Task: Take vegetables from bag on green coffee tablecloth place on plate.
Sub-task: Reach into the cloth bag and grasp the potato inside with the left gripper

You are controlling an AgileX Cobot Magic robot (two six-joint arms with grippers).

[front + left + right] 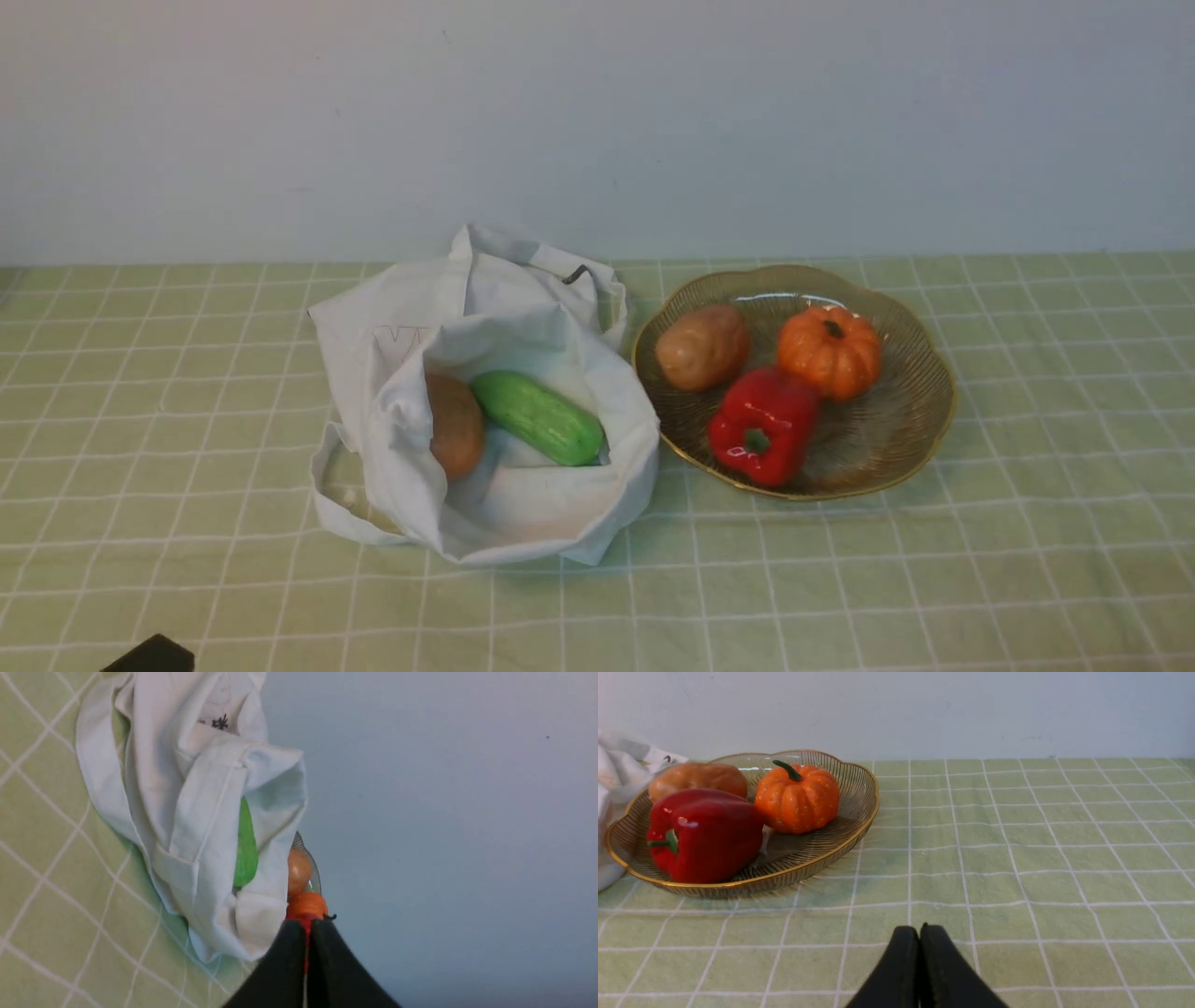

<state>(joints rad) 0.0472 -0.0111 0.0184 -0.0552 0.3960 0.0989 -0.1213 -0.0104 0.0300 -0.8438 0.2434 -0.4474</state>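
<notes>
- The white bag (485, 392) lies open on the green checked tablecloth (1027, 560) covering the table, left of centre, right against the gold plate (887, 439) on its right.
- In its mouth the cucumber (537, 417) lies slantwise, with the potato (455, 425) at its left, half behind the cloth edge.
- The plate carries a second potato (702, 347), a pumpkin (829, 352) and a red pepper (764, 425).
- The left claw (308, 924) is pinched together and empty. The bag lies just ahead of its tips, with the cucumber showing through the opening.
- The right claw (920, 929) is likewise closed on nothing, low over bare cloth, with the plate ahead and apart from it.
</notes>
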